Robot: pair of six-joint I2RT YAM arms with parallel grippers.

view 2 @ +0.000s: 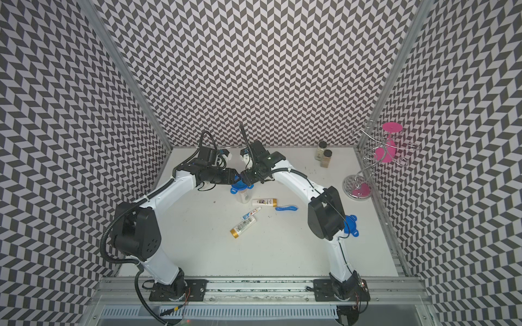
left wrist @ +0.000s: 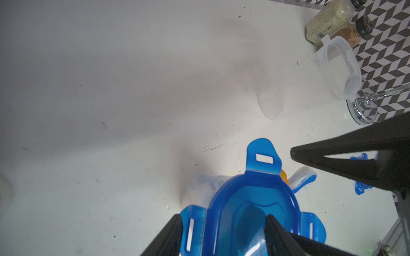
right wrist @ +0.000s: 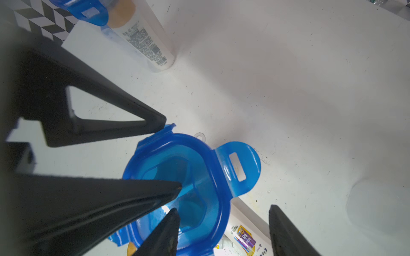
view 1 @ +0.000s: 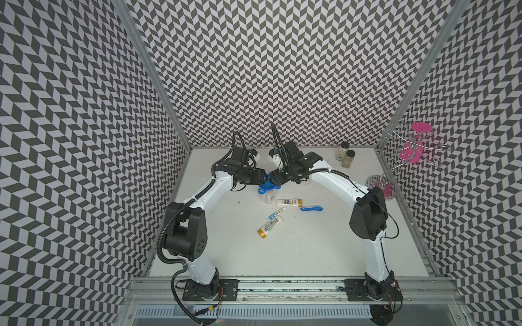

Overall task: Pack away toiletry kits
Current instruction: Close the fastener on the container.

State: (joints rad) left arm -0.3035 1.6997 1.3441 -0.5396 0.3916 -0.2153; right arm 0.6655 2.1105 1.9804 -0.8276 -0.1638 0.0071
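Two pincers meet over one lid, which sits on the upright cup mid-worktop, between the arms. The left pincer straddles a side tab and the rim, fingers parted. The right pincer has one tip out beyond the rim and the other over the lid's hollow. Whether either pinches or only presses, I cannot tell. Sealing looks like the step: push each tab straight down over the rim, with the other pincer bracing, so the light cup neither tips nor slides. A tube and a toothbrush lie near, unpacked.
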